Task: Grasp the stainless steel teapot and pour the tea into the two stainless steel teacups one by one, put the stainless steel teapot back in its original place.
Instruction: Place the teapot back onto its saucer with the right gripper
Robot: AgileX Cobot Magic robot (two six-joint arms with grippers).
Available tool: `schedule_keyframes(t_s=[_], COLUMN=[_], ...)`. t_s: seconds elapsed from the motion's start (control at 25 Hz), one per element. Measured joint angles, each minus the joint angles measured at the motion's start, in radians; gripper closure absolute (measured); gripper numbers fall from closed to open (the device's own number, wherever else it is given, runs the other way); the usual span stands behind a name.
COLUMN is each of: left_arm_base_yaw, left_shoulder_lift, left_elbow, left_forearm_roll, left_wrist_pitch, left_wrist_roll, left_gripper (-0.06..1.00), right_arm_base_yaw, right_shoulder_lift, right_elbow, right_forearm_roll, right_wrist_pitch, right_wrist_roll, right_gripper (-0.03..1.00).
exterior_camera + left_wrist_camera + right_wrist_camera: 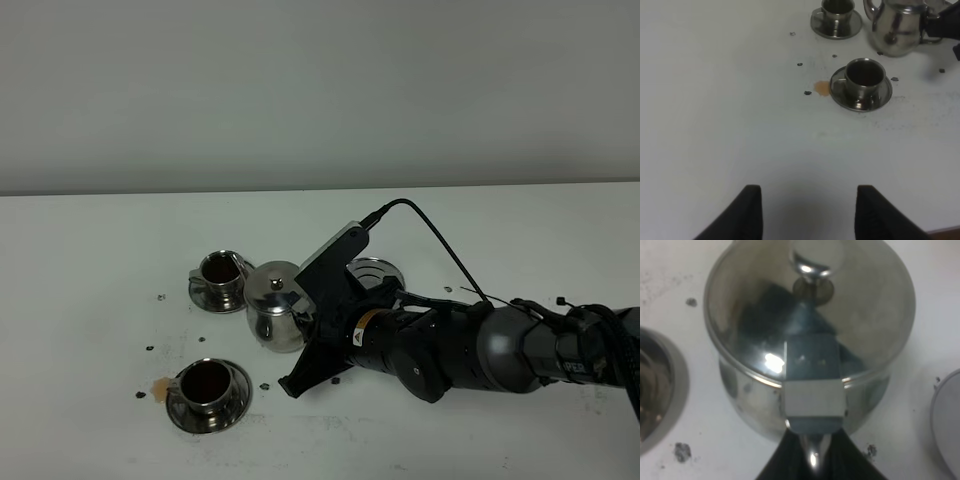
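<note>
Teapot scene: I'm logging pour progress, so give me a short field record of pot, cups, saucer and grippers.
teapot: upright on the table, between the cups and the empty saucer
right gripper: shut on the teapot handle
far cup: on its saucer, dark tea inside
near cup: on its saucer, dark tea inside
empty saucer: bare, behind the arm
spill: brown spot beside near cup's saucer
left gripper: open, away from everything

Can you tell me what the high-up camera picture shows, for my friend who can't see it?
A black robot arm reaches in from the right, its right gripper shut on the handle of a shiny teapot on a white table. Two small steel cups on saucers, one behind and one nearer, hold dark tea.
</note>
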Motion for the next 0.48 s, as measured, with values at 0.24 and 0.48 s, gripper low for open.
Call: schedule_keyframes(t_s=[0.24,0.48], left_arm_base_yaw=[0.000,0.000], left_shoulder_lift=[0.000,0.000], left_elbow=[0.000,0.000], left_forearm_roll=[0.000,0.000], left_wrist_pitch=[0.000,0.000], left_wrist_roll=[0.000,0.000], left_gripper=[0.46,0.46], right_arm_base_yaw=[0.000,0.000], right_shoulder_lift=[0.011,-0.018], right_elbow=[0.000,0.000], right_forearm_roll=[-0.001,-0.001], right_wrist_pitch=[-0.003,0.022], right_wrist_roll=[0.000,0.000], right_gripper=[0.88,0.88])
